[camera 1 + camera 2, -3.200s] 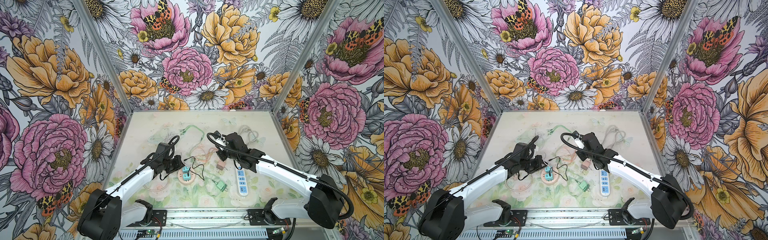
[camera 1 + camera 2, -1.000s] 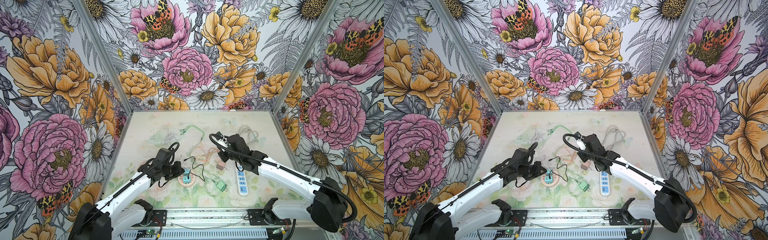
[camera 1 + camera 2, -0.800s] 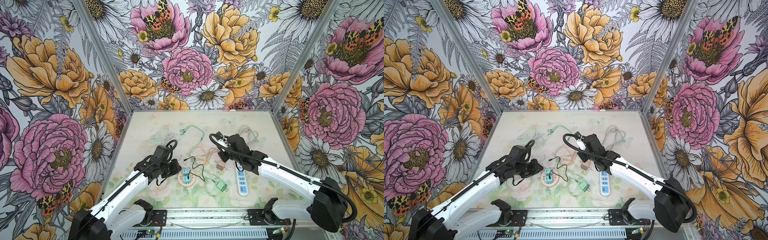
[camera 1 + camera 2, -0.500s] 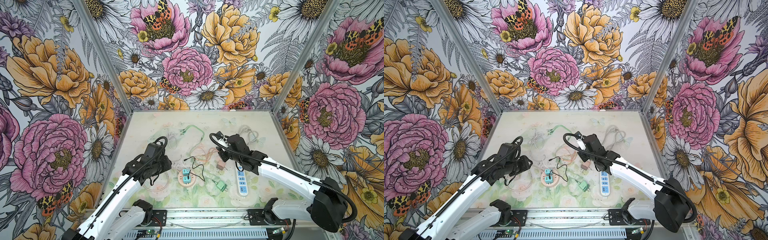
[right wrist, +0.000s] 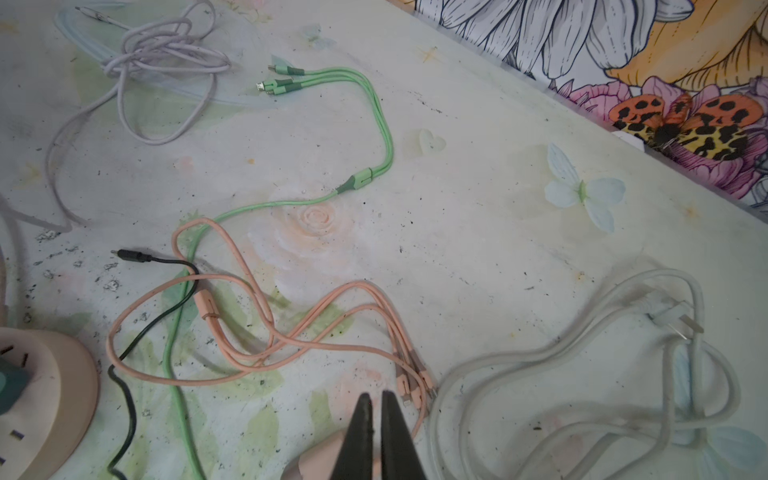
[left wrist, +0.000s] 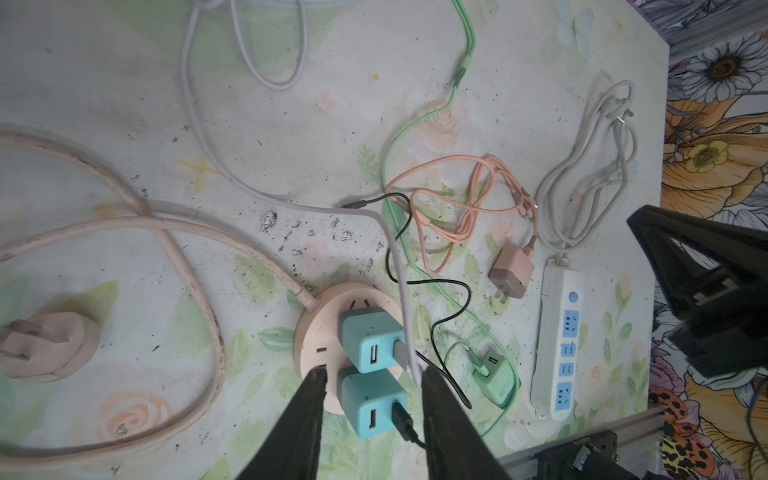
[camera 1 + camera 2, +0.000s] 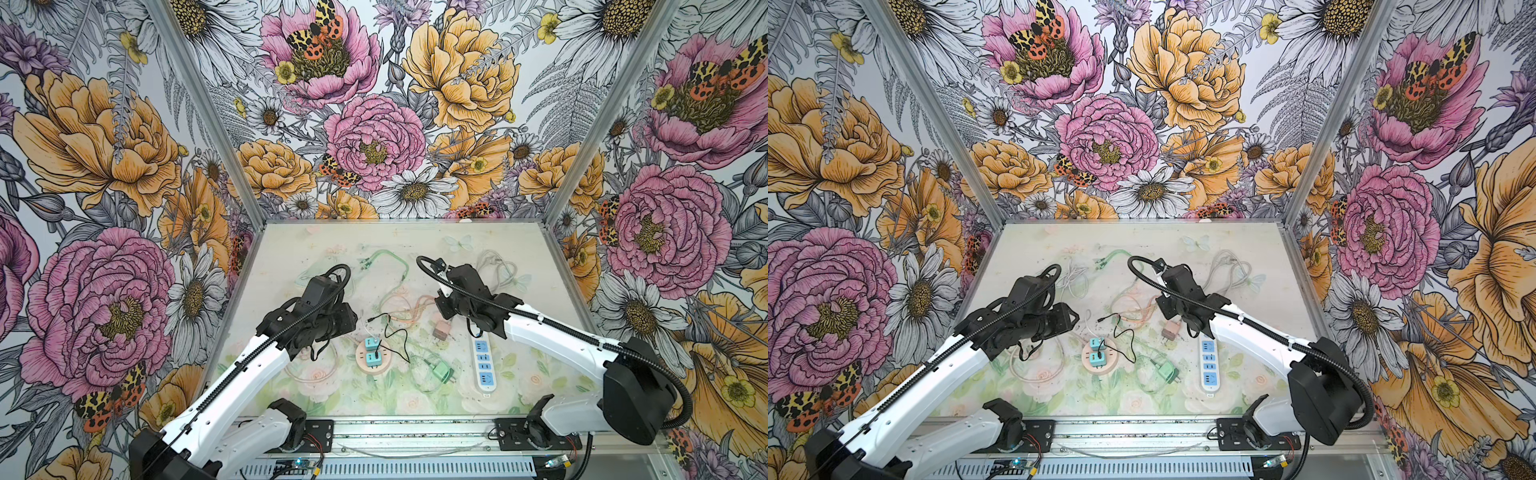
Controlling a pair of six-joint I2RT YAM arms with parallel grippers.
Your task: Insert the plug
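Observation:
A round pink socket hub (image 6: 320,332) (image 7: 362,368) (image 7: 1089,369) carries two teal chargers (image 6: 372,345). The black cable's plug (image 6: 401,415) sits in the lower charger's port, and a lavender cable (image 6: 399,353) sits in the upper one. My left gripper (image 6: 372,370) (image 7: 352,322) (image 7: 1073,321) hangs open above and left of the hub, holding nothing. My right gripper (image 5: 376,395) (image 7: 442,313) (image 7: 1169,312) is shut and empty, well above a pink charger (image 5: 320,461) (image 7: 440,331) (image 7: 1170,330) lying on the table.
A white power strip (image 7: 484,361) (image 7: 1209,361) (image 6: 561,340) lies at the front right, with a green charger (image 7: 441,370) (image 7: 1167,371) left of it. Peach (image 5: 291,340), green (image 5: 374,104) and grey cables (image 5: 582,365) sprawl across the middle and back. The hub's pink cord and wall plug (image 6: 45,345) lie on the left.
My left gripper has lifted off the hub, swung left and come partly back, and its jaws now stand open. The right arm has hardly moved.

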